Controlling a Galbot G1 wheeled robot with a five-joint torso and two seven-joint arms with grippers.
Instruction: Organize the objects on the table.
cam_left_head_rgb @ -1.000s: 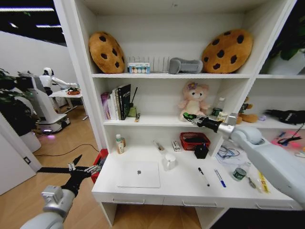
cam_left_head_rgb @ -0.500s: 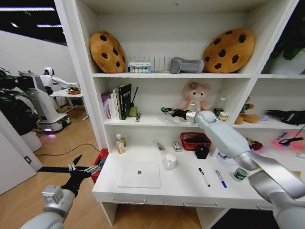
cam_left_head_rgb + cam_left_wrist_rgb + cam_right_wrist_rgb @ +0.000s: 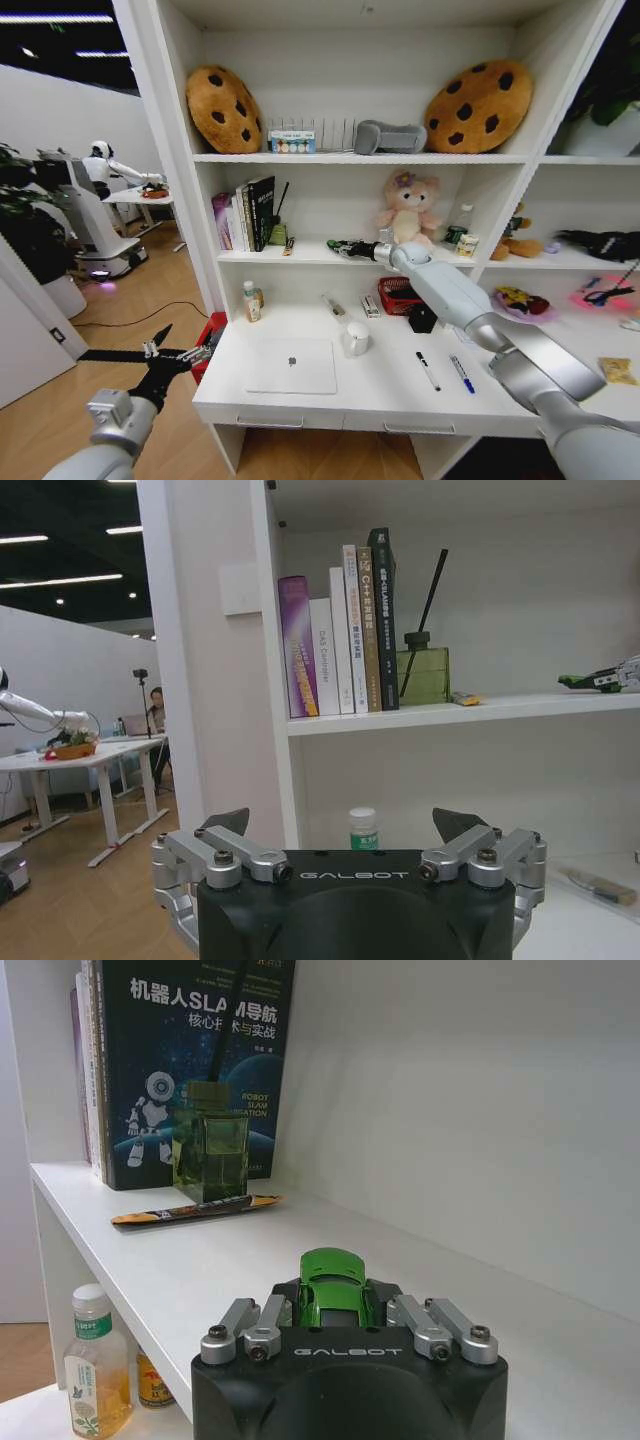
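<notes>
The right gripper (image 3: 335,1315), a black block lettered GALBOT with silver linkages, is closed on a glossy green toy car (image 3: 333,1282) and holds it over the smooth white middle shelf (image 3: 310,253), near a square green glass diffuser (image 3: 210,1155) and a book (image 3: 190,1030) reading "SLAM". The left gripper (image 3: 340,825) hangs wide open and empty off the left end of the table (image 3: 400,395). On the flat white tabletop lie a slim silver laptop (image 3: 291,365), closed, and 2 pens (image 3: 444,371), 1 black and 1 blue.
</notes>
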